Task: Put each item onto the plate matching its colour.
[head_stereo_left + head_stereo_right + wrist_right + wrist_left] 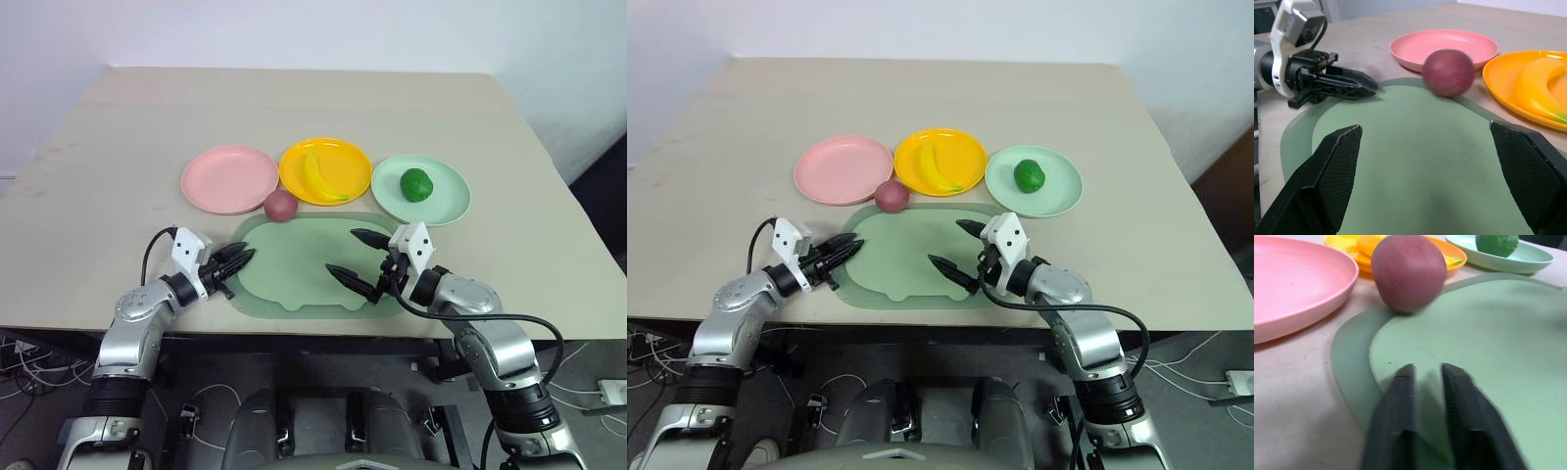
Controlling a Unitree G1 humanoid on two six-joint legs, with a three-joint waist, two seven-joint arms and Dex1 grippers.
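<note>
Banana (324, 177) lying on the yellow-orange plate (299, 157), middle of the far row. Lime (416, 184) resting on the mint-green plate (446, 204) at the right. Pink plate (228, 178) at the left, bare. Red-pink fruit (280, 205) off any plate, sitting at the far left edge of the pale-green tray (304, 264), just near of the gap between pink and yellow-orange plates, close beside both rims.

Left gripper (238, 260) low over the tray's left edge, pointing toward the tray's middle, well short of the red-pink fruit; fingers (1400, 401) drawn near together with a narrow gap between, clamped on nothing. Right gripper (354, 254) over the tray's right part, pointing left, fingers (1337, 161) spread wide apart, holding nothing. Both grippers apart from each other, with bare tray surface between them. Beige table (118, 127) under everything.
</note>
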